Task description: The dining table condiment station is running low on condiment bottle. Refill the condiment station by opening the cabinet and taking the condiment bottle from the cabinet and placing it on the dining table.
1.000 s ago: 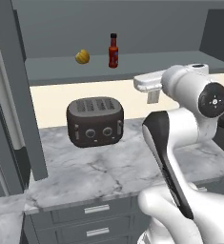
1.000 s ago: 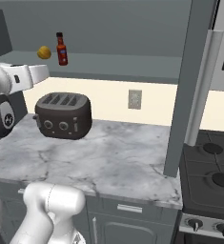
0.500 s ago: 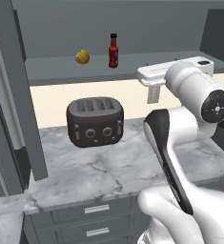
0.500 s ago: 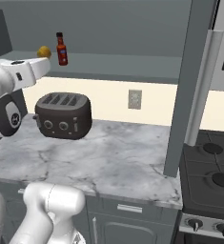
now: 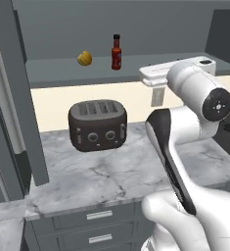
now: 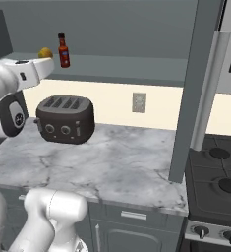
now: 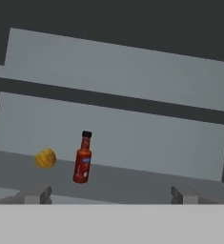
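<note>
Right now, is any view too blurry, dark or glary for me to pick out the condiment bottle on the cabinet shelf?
Left base view: even flat light, no glare, the condiment bottle stands sharp beside the yellow-orange item. Right base view: equally clear, soft shadow under the toaster. Hand view: softer and tilted, dark above, but the bottle's red body and black cap read well; the open fingers look slightly blurred.

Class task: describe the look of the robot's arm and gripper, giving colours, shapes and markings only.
The arm is glossy white with rounded, tubular links. A black band runs along one link, and dark round joint caps carry small pale dots. The gripper ends in two small blocky grey finger tips set wide apart. No cables show.
</note>
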